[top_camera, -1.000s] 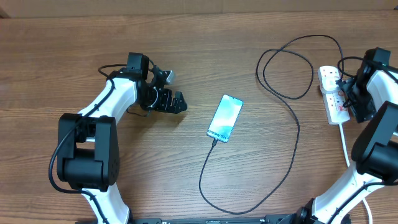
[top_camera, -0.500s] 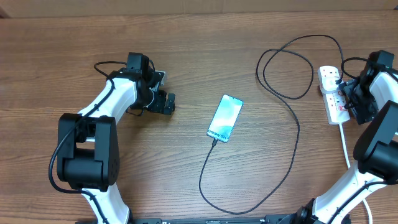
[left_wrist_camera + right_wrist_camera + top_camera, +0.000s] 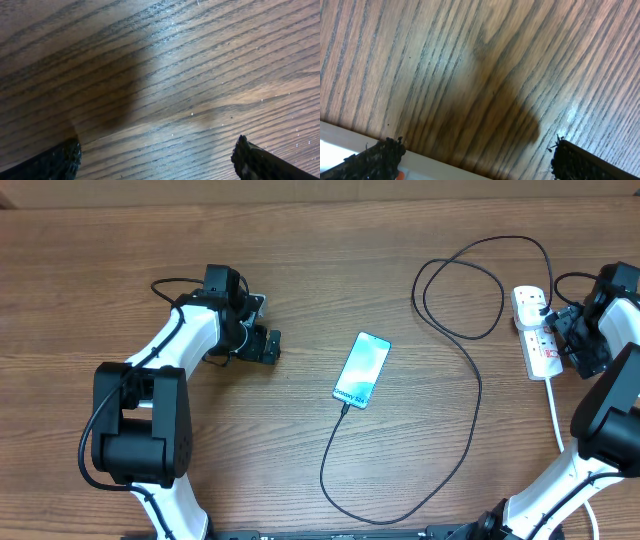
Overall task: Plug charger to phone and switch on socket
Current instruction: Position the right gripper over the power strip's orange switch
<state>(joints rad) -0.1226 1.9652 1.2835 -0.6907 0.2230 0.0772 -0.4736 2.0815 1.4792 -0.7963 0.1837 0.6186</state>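
Left jaws have pulled back toward their own arm and parked, spread wide over bare worktop, nothing between the fingertips. Right jaws have edged a touch outward over the socket. They too are spread and empty, with one fingertip hanging right at the strip's white edge. Out from there, the charger loops across from the strip to the phone, which lies mid-worktop with its screen lit. Its tip looks seated in the phone's lower end, though the overhead view is too small to be sure. Now the danger: an off-centre press could shove that light strip, hit the wrong red switch, or snag the cable and tug the tip out of the phone.
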